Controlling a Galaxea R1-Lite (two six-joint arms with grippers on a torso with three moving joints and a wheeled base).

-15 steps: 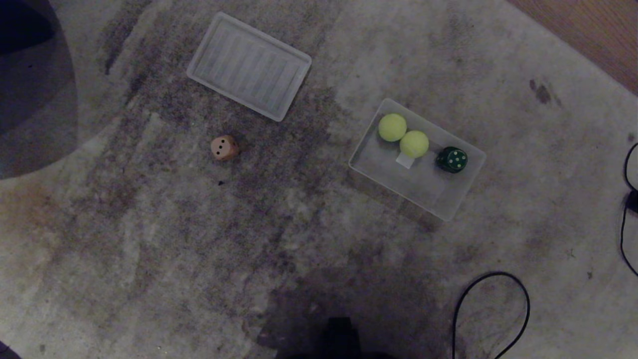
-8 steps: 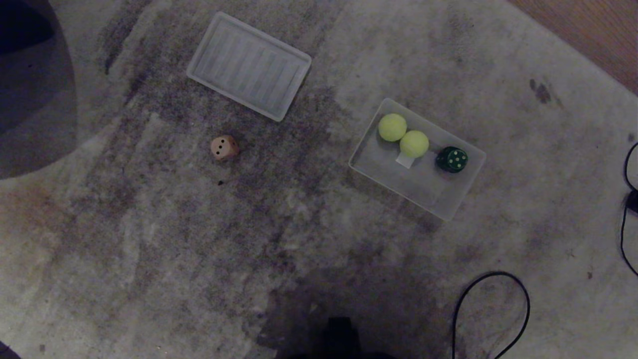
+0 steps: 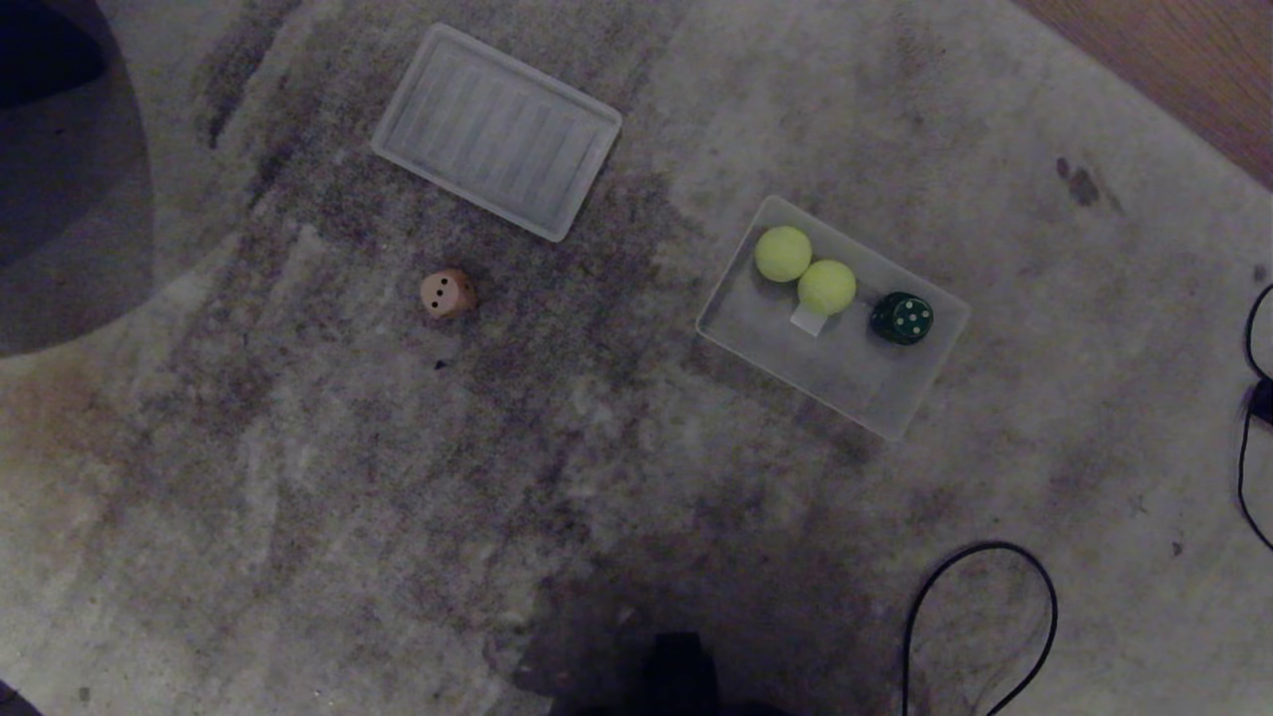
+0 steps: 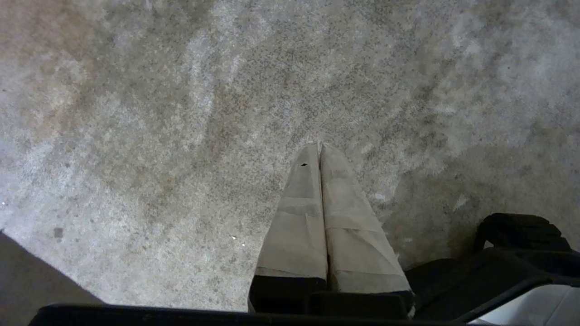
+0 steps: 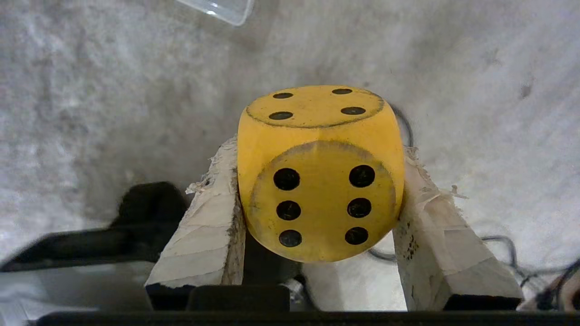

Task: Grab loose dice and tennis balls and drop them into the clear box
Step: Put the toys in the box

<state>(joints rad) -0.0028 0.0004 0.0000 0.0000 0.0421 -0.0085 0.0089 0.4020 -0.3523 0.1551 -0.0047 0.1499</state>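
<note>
The clear box (image 3: 935,373) lies on the carpet right of centre and holds two tennis balls (image 3: 783,253) (image 3: 826,286) and a dark green die (image 3: 901,318). A pinkish-tan die (image 3: 448,294) sits loose on the carpet to the left. In the right wrist view my right gripper (image 5: 317,181) is shut on a yellow die (image 5: 319,174), six pips facing the camera, above the carpet; a corner of the clear box (image 5: 217,9) shows beyond it. My left gripper (image 4: 318,147) is shut and empty over bare carpet. Neither gripper appears in the head view.
A flat ribbed clear lid (image 3: 495,131) lies at the back left. A black cable loop (image 3: 980,622) lies at the front right, more cable (image 3: 1255,418) at the right edge. Wooden floor (image 3: 1183,60) borders the carpet at the far right.
Nothing in the head view has moved; the box, balls and dice lie as before.
</note>
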